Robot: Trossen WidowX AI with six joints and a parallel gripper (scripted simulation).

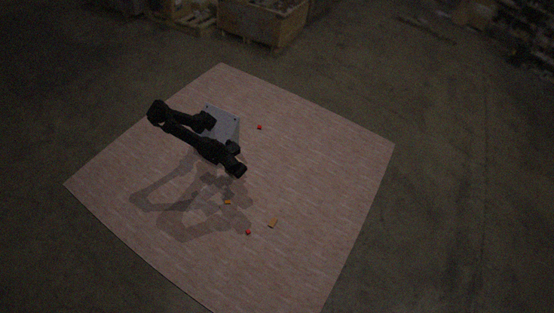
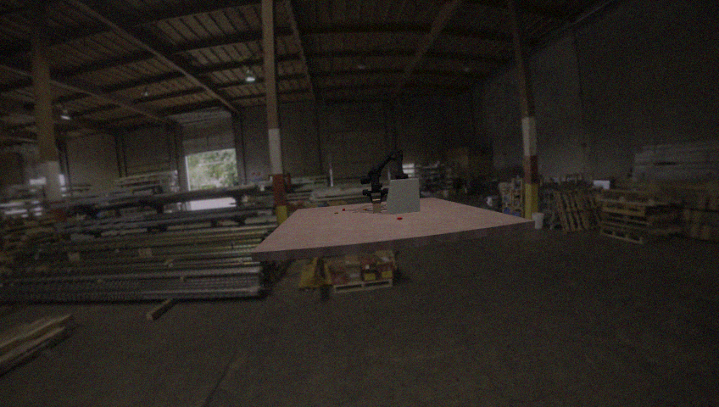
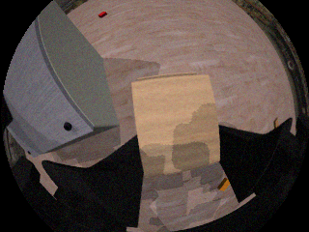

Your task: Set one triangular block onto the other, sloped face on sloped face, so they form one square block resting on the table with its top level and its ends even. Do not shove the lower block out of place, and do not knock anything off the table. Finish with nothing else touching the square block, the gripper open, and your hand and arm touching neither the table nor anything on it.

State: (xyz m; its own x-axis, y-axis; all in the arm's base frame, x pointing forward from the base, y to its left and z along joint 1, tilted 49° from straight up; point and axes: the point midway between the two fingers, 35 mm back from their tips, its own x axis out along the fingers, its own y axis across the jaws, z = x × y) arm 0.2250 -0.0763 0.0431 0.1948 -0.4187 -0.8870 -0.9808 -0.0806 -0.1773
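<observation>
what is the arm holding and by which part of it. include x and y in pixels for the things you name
A pale wooden block (image 3: 176, 118), gripped across its two opposite sides near its lower end in the wrist view, between the end effector's fingers.

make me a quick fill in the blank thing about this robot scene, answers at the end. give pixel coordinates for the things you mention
The gripper (image 3: 176, 133) is shut on a ____ block (image 3: 176, 121).
The small cube by the grey box (image 1: 259, 127) (image 2: 399, 218) (image 3: 102, 14) is ____.
The arm (image 1: 210, 149) (image 2: 376, 176) is coloured ____.
The table top (image 1: 318, 173) (image 2: 353, 231) (image 3: 193, 39) is ____.

wooden; red; black; pink
</observation>
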